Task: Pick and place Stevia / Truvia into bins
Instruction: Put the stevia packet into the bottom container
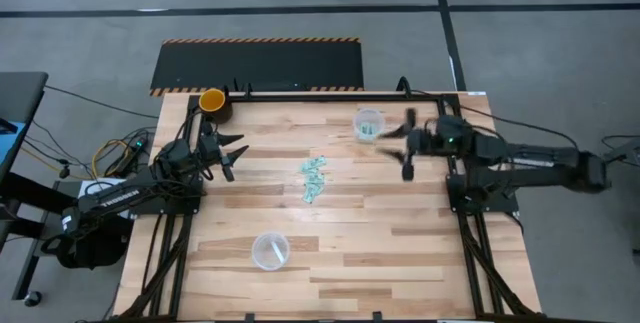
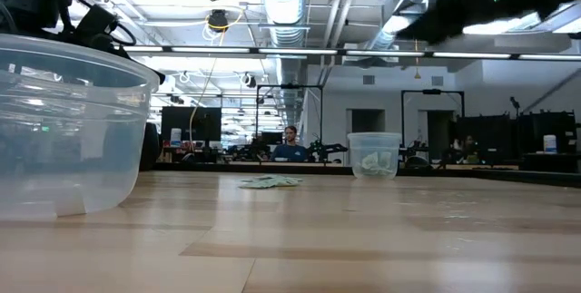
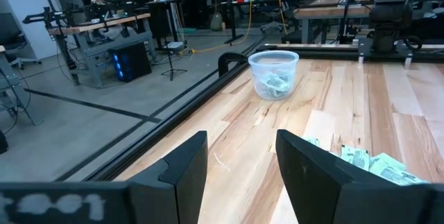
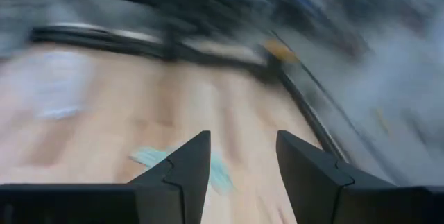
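Near the worktop's [image 1: 400, 253] middle lay the pale mint-green paper packets [image 1: 314, 179]; clear round plastic cups stood by its far edge [image 1: 369, 123] and near edge [image 1: 270, 250]. Both the left tool [image 1: 230, 156] and the right tool [image 1: 398, 148] were open, empty.

Right wrist view smeared w/ blur: pale mint-green paper packets [image 4: 154, 157] just a streak at lower centre. Low view: near clear plastic cup [image 2: 68, 130] cut off by left edge; right gripper a dark blur, upper right, clipped by top edge.
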Controlling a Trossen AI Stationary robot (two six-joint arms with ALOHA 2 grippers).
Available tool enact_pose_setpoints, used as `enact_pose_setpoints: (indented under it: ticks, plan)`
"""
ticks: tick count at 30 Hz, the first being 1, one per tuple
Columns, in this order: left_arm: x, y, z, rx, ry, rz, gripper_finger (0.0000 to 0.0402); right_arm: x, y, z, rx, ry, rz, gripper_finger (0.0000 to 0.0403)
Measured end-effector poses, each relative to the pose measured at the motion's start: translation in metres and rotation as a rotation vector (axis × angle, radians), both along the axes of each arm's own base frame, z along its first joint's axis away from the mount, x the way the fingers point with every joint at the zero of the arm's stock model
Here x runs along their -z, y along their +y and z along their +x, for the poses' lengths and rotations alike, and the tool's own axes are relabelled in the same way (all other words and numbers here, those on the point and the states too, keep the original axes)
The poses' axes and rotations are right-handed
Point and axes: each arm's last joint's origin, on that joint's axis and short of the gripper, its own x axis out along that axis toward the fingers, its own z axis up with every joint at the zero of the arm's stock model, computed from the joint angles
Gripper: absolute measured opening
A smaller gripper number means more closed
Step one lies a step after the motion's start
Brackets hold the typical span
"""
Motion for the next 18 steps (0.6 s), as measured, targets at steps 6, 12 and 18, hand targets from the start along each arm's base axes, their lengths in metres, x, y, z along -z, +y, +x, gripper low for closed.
enact_pose_setpoints:
  ticks: [6, 12, 18]
  plan:
    - [0.0, 0.0, 0.0, 0.0, 0.0, 0.0, 0.0163, 0.022, -0.009, -0.022, 0.04, -0.01, 0.151, 0.0159]
    - [0.0, 0.0, 0.0, 0.001, 0.0, 0.0, 0.0163, 0.023, 0.003, -0.034, -0.476, -0.139, 0.104, 0.0159]
    - [0.0, 0.0, 0.0, 0.001, 0.0, 0.0, 0.0163, 0.043, 0.005, -0.039, -0.44, -0.155, 0.125, 0.0159]
